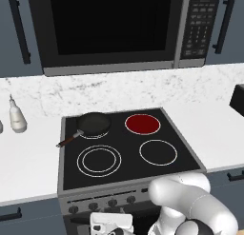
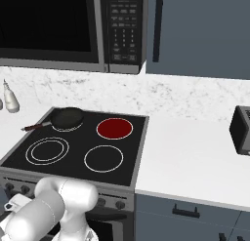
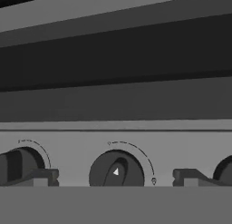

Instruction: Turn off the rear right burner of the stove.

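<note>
The rear right burner (image 1: 142, 124) (image 2: 114, 128) is a thin white circle with a solid red disc on the black glass stove (image 1: 129, 155) (image 2: 73, 159). My gripper (image 3: 115, 178) hangs low in front of the stove's grey knob panel (image 1: 102, 204). In the hand view it is open: one dark fingertip (image 3: 41, 177) stands left and one right of a round dark knob (image 3: 116, 169), and neither touches it. The knob carries a small white pointer under a thin arc mark. Parts of two more knobs show at that view's edges.
A dark frying pan (image 1: 94, 123) (image 2: 67, 117) rests on the rear left burner, handle toward the left. A black microwave (image 1: 114, 24) hangs above. A white bottle (image 1: 17, 116) stands on the left counter and a dark toaster (image 2: 240, 130) on the right.
</note>
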Motion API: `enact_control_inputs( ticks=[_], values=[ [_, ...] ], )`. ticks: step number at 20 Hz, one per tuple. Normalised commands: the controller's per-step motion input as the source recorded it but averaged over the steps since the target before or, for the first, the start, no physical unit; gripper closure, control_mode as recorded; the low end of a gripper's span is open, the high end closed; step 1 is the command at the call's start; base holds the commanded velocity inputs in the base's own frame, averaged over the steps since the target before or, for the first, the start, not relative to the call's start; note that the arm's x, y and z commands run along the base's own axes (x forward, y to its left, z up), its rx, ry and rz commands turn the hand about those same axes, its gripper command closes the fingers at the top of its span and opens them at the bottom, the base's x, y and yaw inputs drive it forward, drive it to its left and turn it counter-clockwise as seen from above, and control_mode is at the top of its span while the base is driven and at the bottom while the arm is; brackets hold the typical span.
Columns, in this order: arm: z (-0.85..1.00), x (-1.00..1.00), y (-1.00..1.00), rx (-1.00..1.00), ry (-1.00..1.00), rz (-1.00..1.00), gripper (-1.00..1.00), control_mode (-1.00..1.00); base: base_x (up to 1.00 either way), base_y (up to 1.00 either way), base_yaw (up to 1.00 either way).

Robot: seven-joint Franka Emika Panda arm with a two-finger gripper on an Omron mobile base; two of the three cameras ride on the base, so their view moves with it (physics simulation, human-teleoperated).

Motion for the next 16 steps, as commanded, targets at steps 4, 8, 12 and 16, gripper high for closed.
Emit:
enact_control_inputs(
  ticks=[4,8,12,16],
  values=[
    [0.0,0.0,-0.14,0.0,0.0,0.05,-1.0,-1.0,0.0,0.0,0.0],
    [0.11,0.0,-0.19,0.02,-0.02,0.03,-1.0,-1.0,0.0,0.0,0.0],
    [0.11,0.09,-0.07,0.01,0.0,0.0,-1.0,-1.0,0.0,0.0,0.0],
    [0.07,0.09,0.06,0.0,0.0,0.0,-1.0,-1.0,0.0,0.0,0.0]
  ],
)
